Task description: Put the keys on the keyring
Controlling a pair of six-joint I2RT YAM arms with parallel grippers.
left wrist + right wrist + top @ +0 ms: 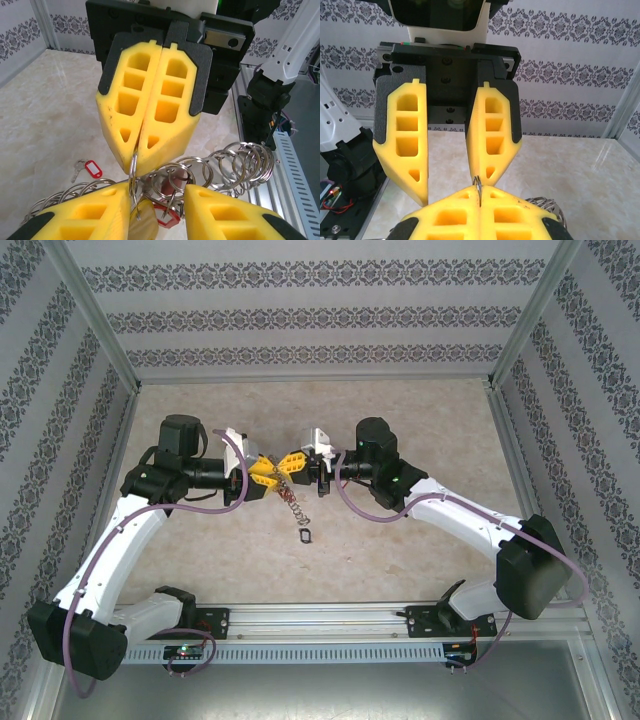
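Left claw [156,195]: fingers apart, with nothing clamped that I can make out. Its tips face the right claw, almost touching it.
Right claw [479,194]: fingers together, clamped on one thin loop of the keyring.
Pinched loop: stands upright and edge-on to both claws, its plane lying along the line between them.
Keyring [235,162]: a coil of grey loops. Its long axis runs crosswise under the meeting tips and trails off to either side in the left wrist view. In the top view it dangles towards the table [45,110].
Red tag [167,216]: sits in the gap of the left claw, just beneath the pinched loop. I cannot tell whether it is already strung.
Loose key [90,169]: has a red tag and lies flat on the table, to the left of the claws in the left wrist view and well apart from both.
Nearer arm (judged): the left, since its claw is free while the right is busy holding.
Coming move (judged): the left claw closes on the keyring, then the right claw opens.
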